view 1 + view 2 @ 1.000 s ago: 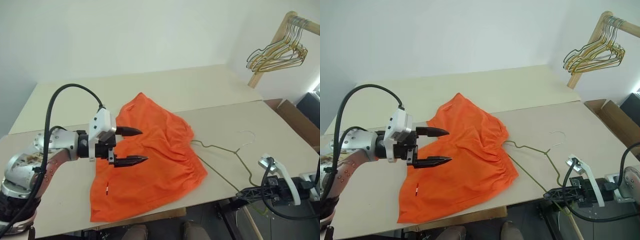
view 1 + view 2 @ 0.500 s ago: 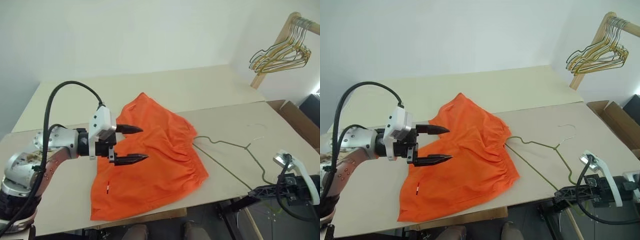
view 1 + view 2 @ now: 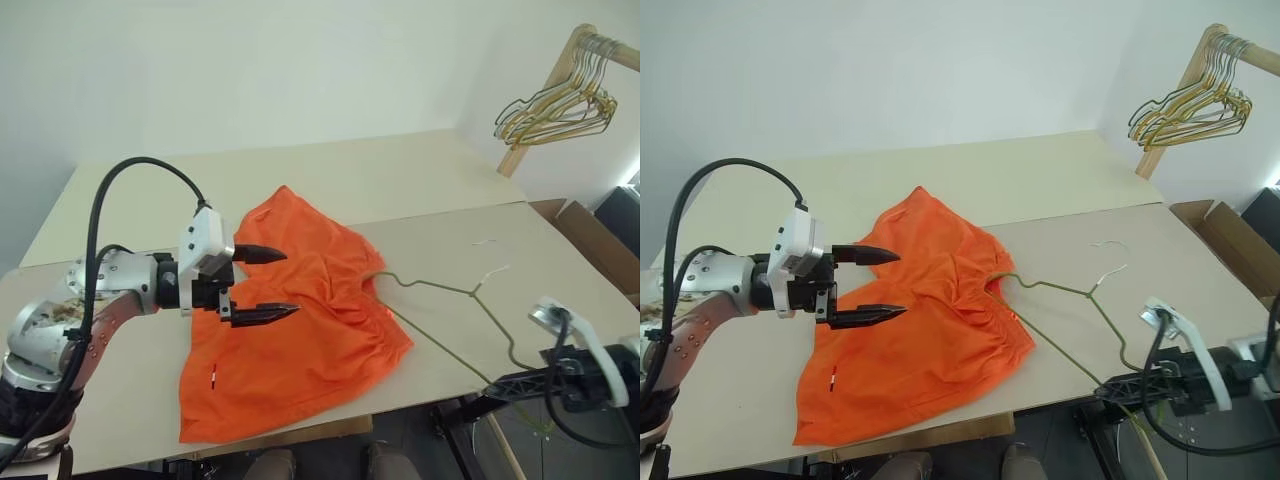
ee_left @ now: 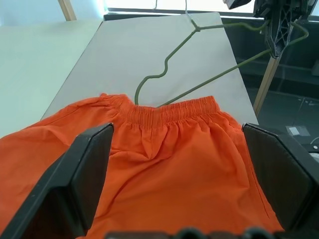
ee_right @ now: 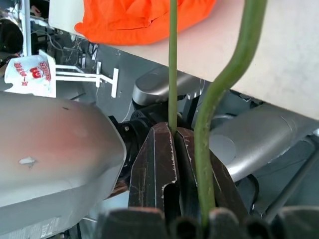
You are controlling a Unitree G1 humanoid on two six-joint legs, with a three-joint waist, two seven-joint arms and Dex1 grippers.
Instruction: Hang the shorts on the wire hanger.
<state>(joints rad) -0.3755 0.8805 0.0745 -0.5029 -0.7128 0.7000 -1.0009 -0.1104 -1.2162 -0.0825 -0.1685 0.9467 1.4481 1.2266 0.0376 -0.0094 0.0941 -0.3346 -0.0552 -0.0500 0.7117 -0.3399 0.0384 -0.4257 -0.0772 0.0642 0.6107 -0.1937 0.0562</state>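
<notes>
Beige worktop (image 3: 120, 420) under a white wall. Left tool (image 3: 258, 284) hovering over the left side of the shorts (image 3: 300, 340), fingers spread wide, gripping nothing. Shorts lying flat and rumpled mid-worktop, waistband toward the right. Wire hanger (image 3: 450, 310) just right of them, far shoulder tip at the waistband, hook raised off the surface. Right tool (image 3: 510, 385) beyond the worktop's near right edge, pinched tight on the hanger's wire. Bunch of pale hangers (image 3: 560, 105) on a wooden rack, top right.
</notes>
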